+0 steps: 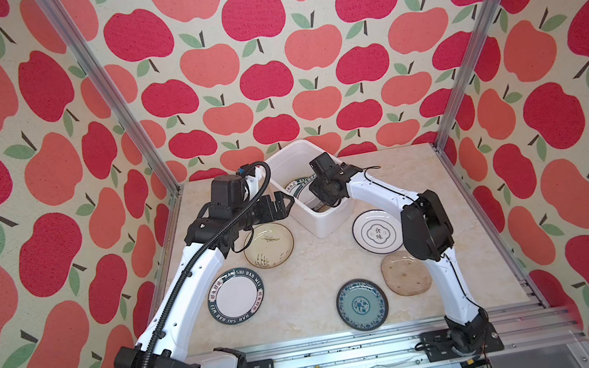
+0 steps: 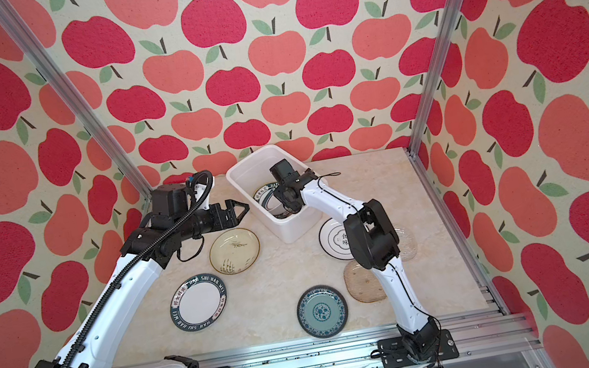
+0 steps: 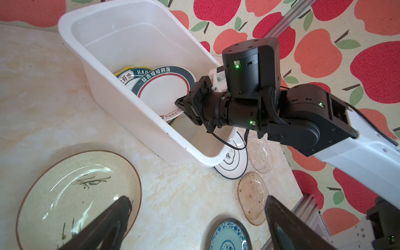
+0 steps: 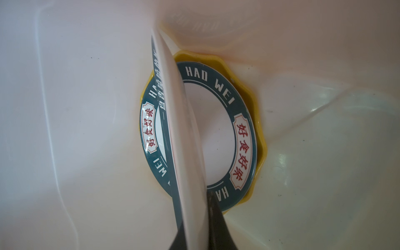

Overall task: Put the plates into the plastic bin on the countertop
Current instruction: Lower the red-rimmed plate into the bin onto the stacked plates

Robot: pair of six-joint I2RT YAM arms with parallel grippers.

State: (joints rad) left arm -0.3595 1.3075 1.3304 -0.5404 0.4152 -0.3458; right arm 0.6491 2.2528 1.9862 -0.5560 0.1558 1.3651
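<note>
White dark-rimmed plate (image 3: 164,93) tilts inside deep white plastic bin (image 3: 121,104) at twelve o'clock, clamped by right gripper (image 3: 181,105); left gripper (image 3: 195,201) gapes outside, nine o'clock.

Crowded near end of the bin (image 1: 328,224), free far end
The right gripper (image 3: 180,103), clamped on a tilted plate (image 3: 164,95), blocks the bin's near part above stacked plates (image 4: 216,129); its far end is open. On the counter (image 1: 311,271) a bare lane runs between the cream plate (image 1: 269,246) and the white plate (image 1: 374,234).
</note>
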